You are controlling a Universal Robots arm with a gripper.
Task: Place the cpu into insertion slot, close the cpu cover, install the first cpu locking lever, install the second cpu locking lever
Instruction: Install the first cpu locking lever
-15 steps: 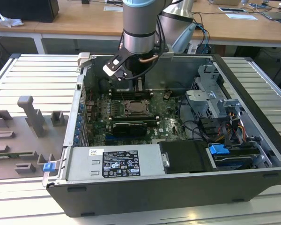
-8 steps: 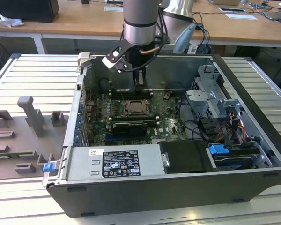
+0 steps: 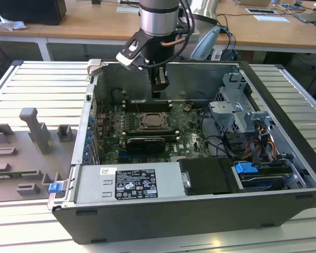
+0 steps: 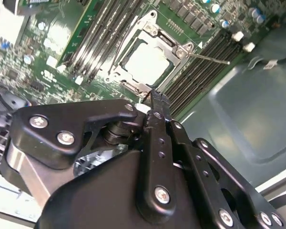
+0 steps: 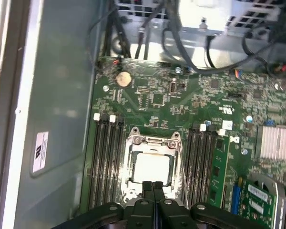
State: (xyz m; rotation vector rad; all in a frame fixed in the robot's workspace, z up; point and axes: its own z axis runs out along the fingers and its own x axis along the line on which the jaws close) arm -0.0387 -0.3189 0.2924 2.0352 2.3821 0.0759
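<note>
Hand point(image 5: 153, 187) pinched shut, empty, poised well above the cover point(image 5: 153, 141). The cpu point(image 5: 151, 168) sits framed beneath it. One lever point(image 4: 210, 58) juts loose. My call: press it down steadily, then hook it sideways under its catch.

Silver arm point(image 3: 159, 18) with looped black cables point(image 3: 188, 32), black gripper point(image 4: 152, 100) links studded with silver screws point(image 4: 162, 193).
</note>
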